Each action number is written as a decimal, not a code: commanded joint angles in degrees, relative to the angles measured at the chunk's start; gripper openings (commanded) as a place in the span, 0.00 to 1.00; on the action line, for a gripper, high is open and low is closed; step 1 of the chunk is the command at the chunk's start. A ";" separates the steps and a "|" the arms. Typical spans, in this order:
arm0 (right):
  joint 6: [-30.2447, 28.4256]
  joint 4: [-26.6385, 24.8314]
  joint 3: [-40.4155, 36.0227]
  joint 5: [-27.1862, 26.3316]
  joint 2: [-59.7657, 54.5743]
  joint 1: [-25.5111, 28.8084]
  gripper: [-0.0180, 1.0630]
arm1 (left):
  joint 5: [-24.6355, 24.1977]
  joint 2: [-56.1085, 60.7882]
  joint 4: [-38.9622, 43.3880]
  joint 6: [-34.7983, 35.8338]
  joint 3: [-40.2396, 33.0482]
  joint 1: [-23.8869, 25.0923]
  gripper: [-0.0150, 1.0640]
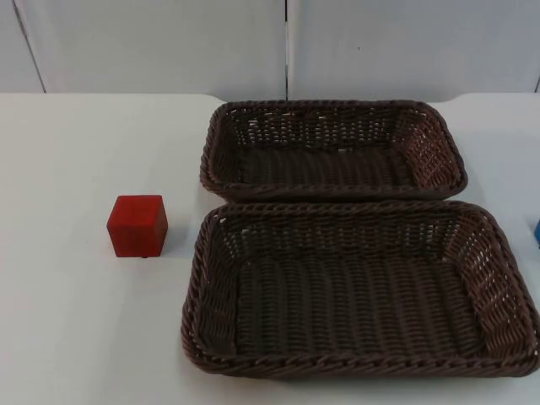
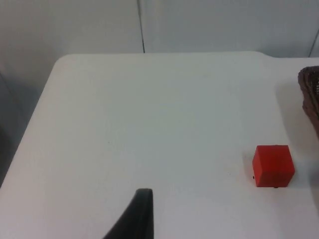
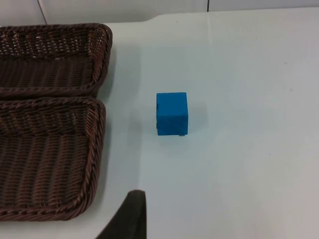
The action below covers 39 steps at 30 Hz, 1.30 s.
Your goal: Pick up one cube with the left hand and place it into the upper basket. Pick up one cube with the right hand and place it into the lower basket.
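Jaw opening on both grippers: cannot tell. Red wooden cube (image 1: 137, 224) sits mid-left, open white table (image 1: 76, 152) around; two brown wicker baskets (image 1: 361, 287) nearly touching.

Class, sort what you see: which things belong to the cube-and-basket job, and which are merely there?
Job:
red cube
blue cube
upper basket
lower basket

Merely there:
white table
grey partition wall

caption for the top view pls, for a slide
Red cube on the white table left of two empty brown wicker baskets, one behind the other.
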<state>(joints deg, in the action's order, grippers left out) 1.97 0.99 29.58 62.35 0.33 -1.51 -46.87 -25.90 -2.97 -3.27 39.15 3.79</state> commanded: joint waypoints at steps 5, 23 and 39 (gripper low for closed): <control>0.01 0.20 -0.14 -0.60 -0.33 0.15 0.99 | 2.15 -7.37 -4.00 -1.72 3.55 0.27 0.99; 0.01 0.20 -0.14 -0.60 -0.33 0.15 0.99 | 7.60 -23.16 -18.92 -15.93 4.78 0.27 0.99; 0.01 0.20 -0.14 -0.60 -0.33 0.15 0.99 | 9.78 -35.45 -29.13 -26.48 9.80 0.27 0.99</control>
<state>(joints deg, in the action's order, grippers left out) 2.10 0.99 29.58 62.35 0.33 -1.51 -37.59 -59.62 -30.51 -28.96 47.63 3.79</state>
